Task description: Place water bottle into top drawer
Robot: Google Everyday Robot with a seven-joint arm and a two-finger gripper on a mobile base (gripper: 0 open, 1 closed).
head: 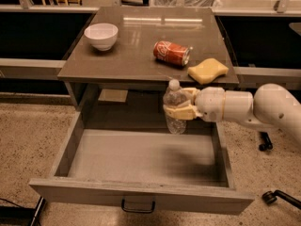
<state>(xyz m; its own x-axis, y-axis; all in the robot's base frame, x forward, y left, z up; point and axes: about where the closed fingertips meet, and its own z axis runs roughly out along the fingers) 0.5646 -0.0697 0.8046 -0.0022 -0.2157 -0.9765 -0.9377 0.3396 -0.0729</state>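
Observation:
The water bottle is clear with a white cap, held upright in my gripper. The gripper reaches in from the right on a white arm and is shut on the bottle's middle. The bottle hangs over the back right part of the top drawer, which is pulled wide open. Its base is still clear above the drawer's pale bottom. The drawer's dark handle shows on its front.
On the tabletop above the drawer lie an orange-red soda can on its side, a yellow sponge at the right front edge and a white bowl at the left. A pale paper lies behind the drawer.

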